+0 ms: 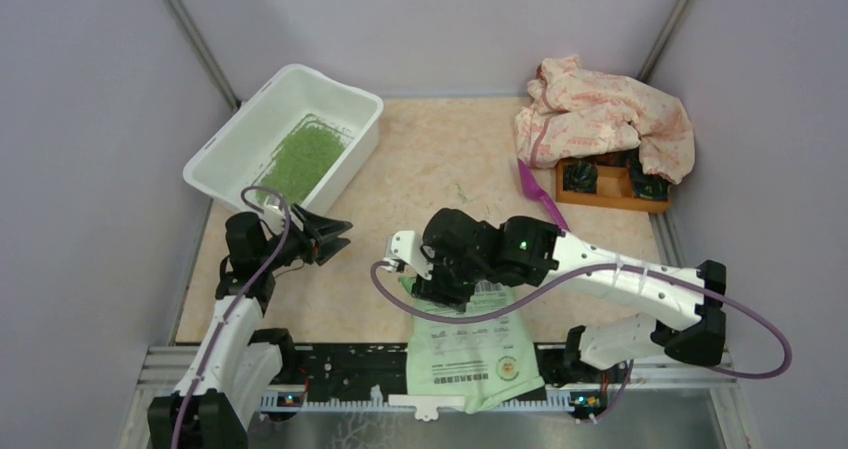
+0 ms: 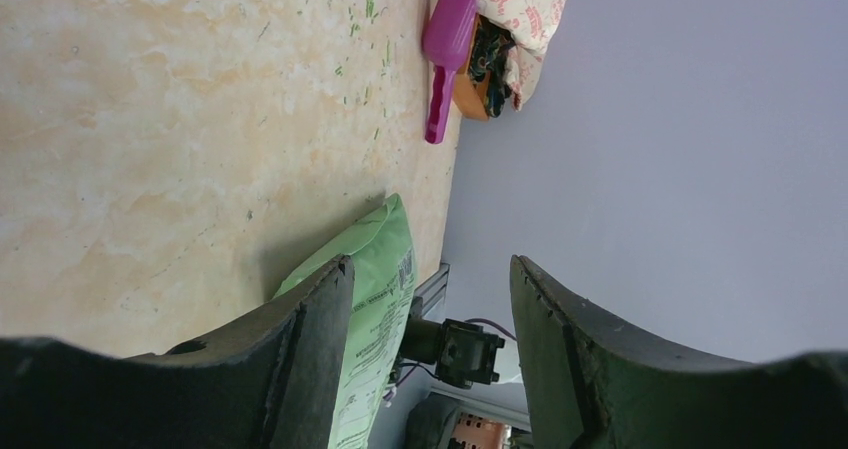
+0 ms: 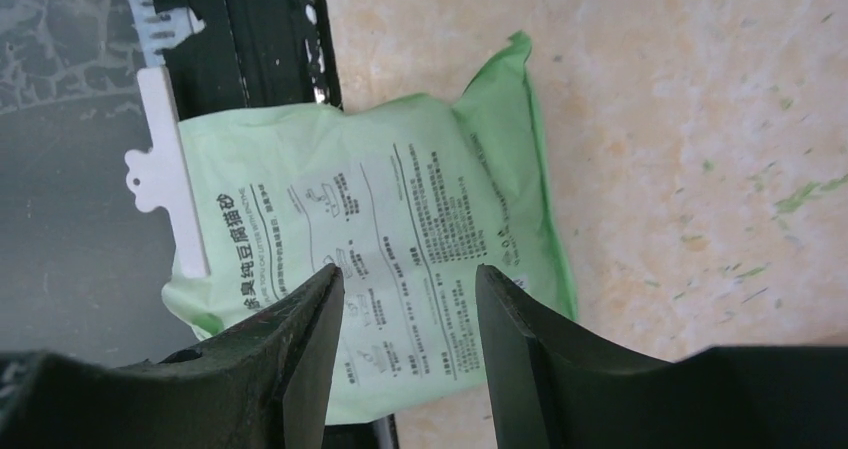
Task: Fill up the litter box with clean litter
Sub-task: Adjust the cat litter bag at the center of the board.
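Note:
The white litter box (image 1: pixel 222 147) stands at the far left with a patch of green clean litter (image 1: pixel 305 157) on its floor. My left gripper (image 1: pixel 338 239) is open and empty, just in front of the box, pointing right; its jaws (image 2: pixel 430 289) stand wide apart. A light green printed bag (image 1: pixel 470 349) lies flat at the near edge, partly over the black rail. My right gripper (image 1: pixel 405 259) is open and empty above the bag (image 3: pixel 390 239), fingers apart over its printed face.
A purple scoop (image 1: pixel 540 194) lies on the table beside an orange wooden tray (image 1: pixel 610 184), half covered by a patterned cloth (image 1: pixel 605 114). Loose green granules (image 3: pixel 800 197) are scattered on the beige tabletop. Grey walls close both sides.

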You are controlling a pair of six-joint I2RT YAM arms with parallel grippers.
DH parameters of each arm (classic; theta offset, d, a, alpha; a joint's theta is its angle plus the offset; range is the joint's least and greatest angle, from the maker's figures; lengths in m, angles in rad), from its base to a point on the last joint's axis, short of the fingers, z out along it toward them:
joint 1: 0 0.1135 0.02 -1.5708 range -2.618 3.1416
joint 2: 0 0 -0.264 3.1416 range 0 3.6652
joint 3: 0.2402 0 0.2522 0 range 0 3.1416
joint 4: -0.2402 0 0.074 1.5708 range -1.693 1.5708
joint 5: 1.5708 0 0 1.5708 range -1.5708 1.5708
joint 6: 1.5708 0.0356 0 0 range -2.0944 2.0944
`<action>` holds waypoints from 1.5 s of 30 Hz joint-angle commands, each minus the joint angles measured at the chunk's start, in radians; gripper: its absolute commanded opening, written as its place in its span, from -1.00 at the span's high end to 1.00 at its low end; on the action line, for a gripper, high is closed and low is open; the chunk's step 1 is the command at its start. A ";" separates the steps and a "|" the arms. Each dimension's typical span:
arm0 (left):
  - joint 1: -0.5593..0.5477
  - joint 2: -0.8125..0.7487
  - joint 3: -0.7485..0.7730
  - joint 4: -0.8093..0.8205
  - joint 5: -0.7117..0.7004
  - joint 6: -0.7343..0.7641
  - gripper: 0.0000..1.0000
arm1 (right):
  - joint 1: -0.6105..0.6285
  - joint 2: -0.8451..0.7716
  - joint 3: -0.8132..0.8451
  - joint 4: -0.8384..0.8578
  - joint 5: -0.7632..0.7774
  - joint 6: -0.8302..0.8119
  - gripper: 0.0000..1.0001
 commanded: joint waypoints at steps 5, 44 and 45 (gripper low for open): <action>0.008 -0.009 -0.002 0.001 0.046 0.014 -0.28 | 0.003 0.012 -0.254 0.197 0.067 0.247 -0.08; 0.009 -0.031 0.045 -0.087 0.033 0.047 -0.28 | -0.426 0.541 -0.073 0.500 -0.049 0.160 0.03; 0.008 -0.031 0.046 -0.087 0.032 0.047 -0.28 | -0.434 0.547 -0.063 0.523 -0.051 0.155 0.03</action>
